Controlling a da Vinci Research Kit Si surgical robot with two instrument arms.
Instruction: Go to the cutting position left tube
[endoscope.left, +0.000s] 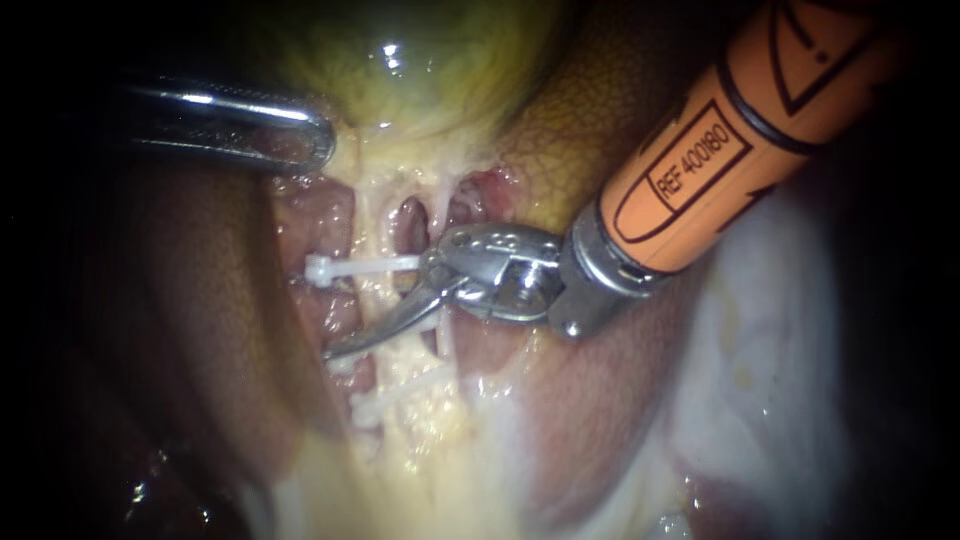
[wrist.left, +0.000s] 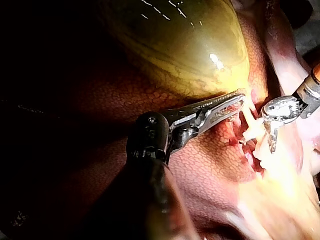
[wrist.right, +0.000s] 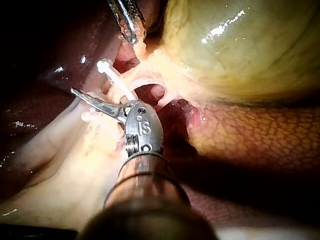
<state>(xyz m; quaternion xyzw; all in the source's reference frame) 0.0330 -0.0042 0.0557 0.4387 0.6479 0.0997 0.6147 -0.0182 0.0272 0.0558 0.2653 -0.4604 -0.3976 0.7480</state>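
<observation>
While the right instrument (endoscope.left: 350, 343) lies with its blades open and gripping nothing, it rests across the left tube (endoscope.left: 368, 232), between the upper clip (endoscope.left: 335, 268) and the lower clips (endoscope.left: 372, 402). The approach is judged nearly complete. The blades already straddle the tube, one in front and one behind. The left instrument (endoscope.left: 318, 140) is clamped on the gallbladder (endoscope.left: 400, 60) at its neck.

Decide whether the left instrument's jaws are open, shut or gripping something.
Shut on the gallbladder: the left instrument clamps the pale tissue at its narrow end between both jaws, clearest in the wrist views.
</observation>
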